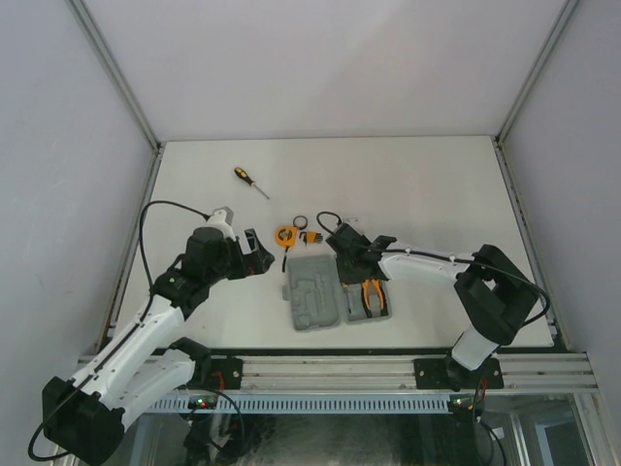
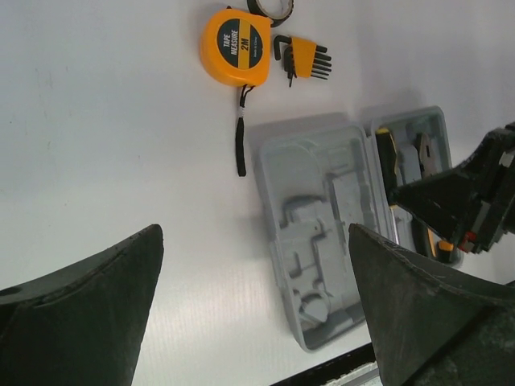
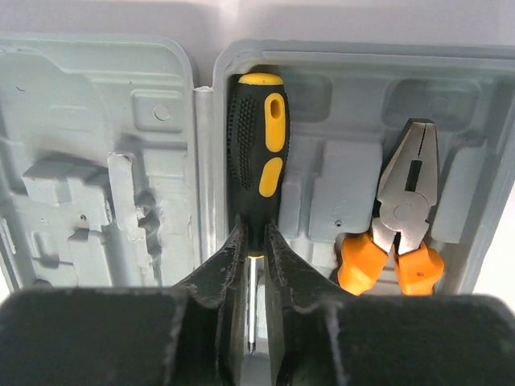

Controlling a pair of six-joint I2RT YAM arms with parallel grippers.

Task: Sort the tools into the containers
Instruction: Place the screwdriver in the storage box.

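The grey case (image 3: 105, 161) (image 1: 315, 291) lies open in front of both arms. In its right half rest a black-and-yellow screwdriver (image 3: 257, 153) and orange-handled pliers (image 3: 406, 217). My right gripper (image 3: 256, 233) straddles the screwdriver's shaft, jaws slightly parted, a thin gap showing on each side of the shaft. Left of the case my left gripper (image 2: 253, 305) hangs wide open over bare table, holding nothing. Behind the case sit the orange tape measure (image 2: 236, 46), the hex key set (image 2: 306, 59) and the black ring (image 1: 300, 222). A second screwdriver (image 1: 250, 182) lies far back left.
The case's left half (image 2: 322, 233) shows only moulded recesses. The tape measure's black strap (image 2: 240, 145) trails toward the case. White walls close in the table on three sides, and a metal rail (image 1: 388, 369) runs along the near edge.
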